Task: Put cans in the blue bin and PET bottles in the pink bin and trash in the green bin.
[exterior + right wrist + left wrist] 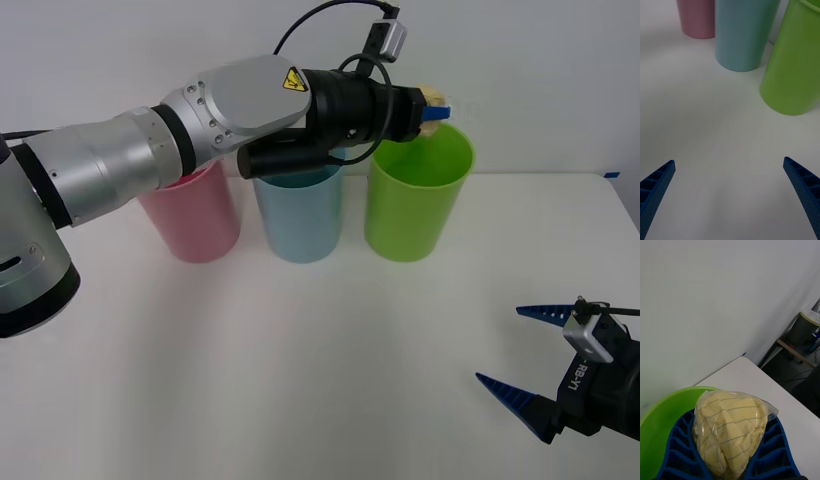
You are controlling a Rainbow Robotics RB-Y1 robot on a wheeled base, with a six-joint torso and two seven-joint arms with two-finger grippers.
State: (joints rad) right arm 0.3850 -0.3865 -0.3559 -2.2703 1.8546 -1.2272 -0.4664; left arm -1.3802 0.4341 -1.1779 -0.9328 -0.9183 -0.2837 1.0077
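The left tool (436,107) grips the trash (730,431) above the green bin (415,200). The right tool (530,365) rests spread wide and empty over the table (300,370).

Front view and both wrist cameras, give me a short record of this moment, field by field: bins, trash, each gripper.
bins: pink bin, blue bin and green bin upright in a row at the table's far side, pink on the robot's left, green on its right
trash: yellow wrapped wad, pinched between blue fingers
left gripper: shut on the trash, held over the green bin's rim
right gripper: open, empty, low over the table near the robot's right
step: trash not yet released
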